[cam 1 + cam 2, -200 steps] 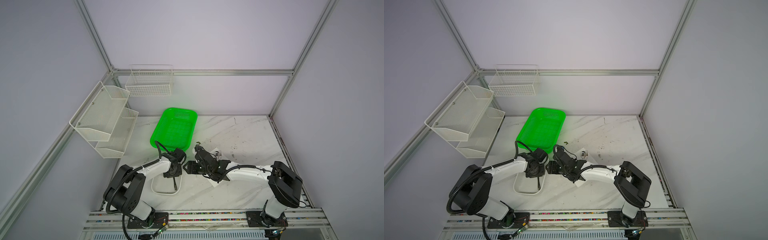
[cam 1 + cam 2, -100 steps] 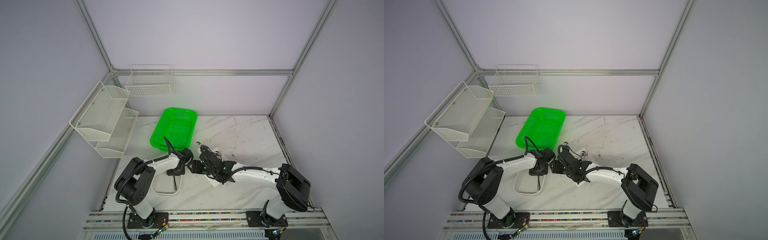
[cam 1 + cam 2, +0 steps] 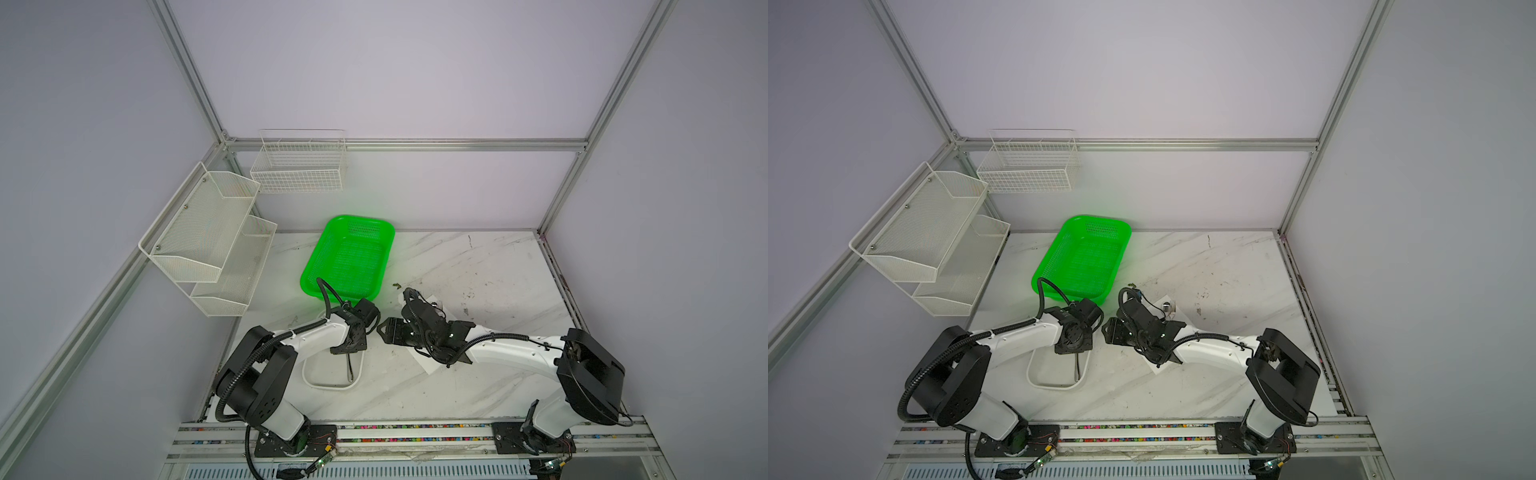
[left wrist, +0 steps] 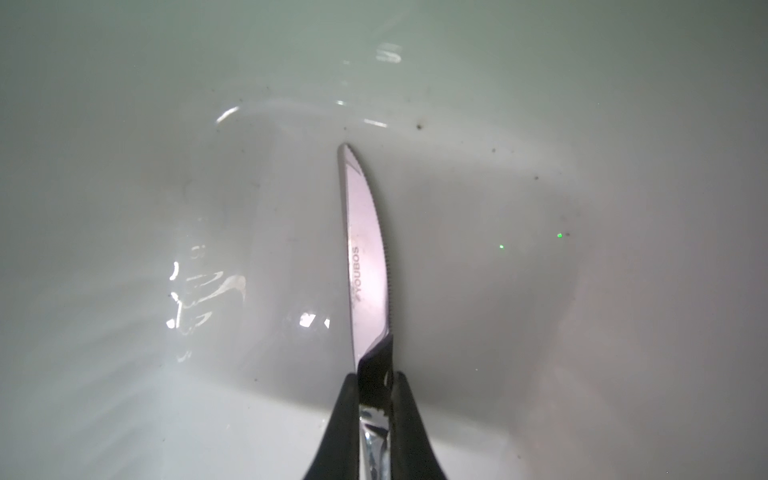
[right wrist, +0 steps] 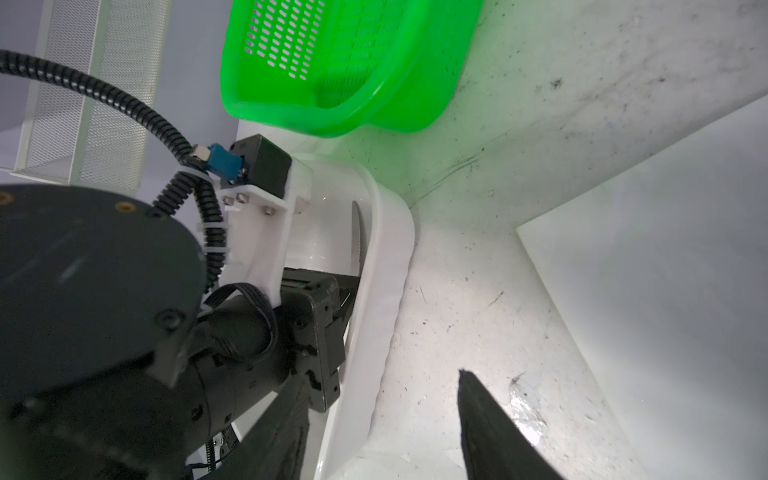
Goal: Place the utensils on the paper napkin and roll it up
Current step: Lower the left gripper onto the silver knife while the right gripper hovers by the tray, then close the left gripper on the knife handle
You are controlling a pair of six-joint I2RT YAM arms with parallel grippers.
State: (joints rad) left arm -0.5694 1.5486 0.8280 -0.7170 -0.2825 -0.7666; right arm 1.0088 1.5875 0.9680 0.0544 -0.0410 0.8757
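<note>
The knife (image 4: 365, 249) was pinched at the root of its blade by the left claw (image 4: 374, 388), whose two black fingers were pressed onto it from both sides. The serrated blade, stamped YOUBOS, ran up the middle of the left wrist view, its tip close to the curved inner wall of the white tray (image 4: 166, 187); whether the tip touched it could not be told. In both top views the knife (image 3: 350, 368) (image 3: 1077, 368) showed as a thin dark line inside the tray (image 3: 328, 385) (image 3: 1050, 385), at the lower centre of the frame and just below the left wrist. The right claw (image 3: 380, 330) (image 3: 1106, 330) sat just right of that wrist, pointing toward it, over the marble counter (image 3: 478, 270) (image 3: 1217, 266) between tray and napkin. In the right wrist view the right claw (image 5: 384, 415) had its fingers spread, with nothing between them. The napkin (image 5: 665, 270) lay flat on the counter at the right of that view, apart from the tray's rim (image 5: 386, 270). In both top views the right arm covered most of the napkin (image 3: 424, 362) (image 3: 1156, 368), so only its corners showed. A small shiny piece lay on its far corner, too small to name. A green basket (image 3: 353, 257) (image 3: 1084, 257) stood just above the tray, toward the back wall. Two white wire racks (image 3: 208, 232) (image 3: 926, 232) hung at the upper left.
</note>
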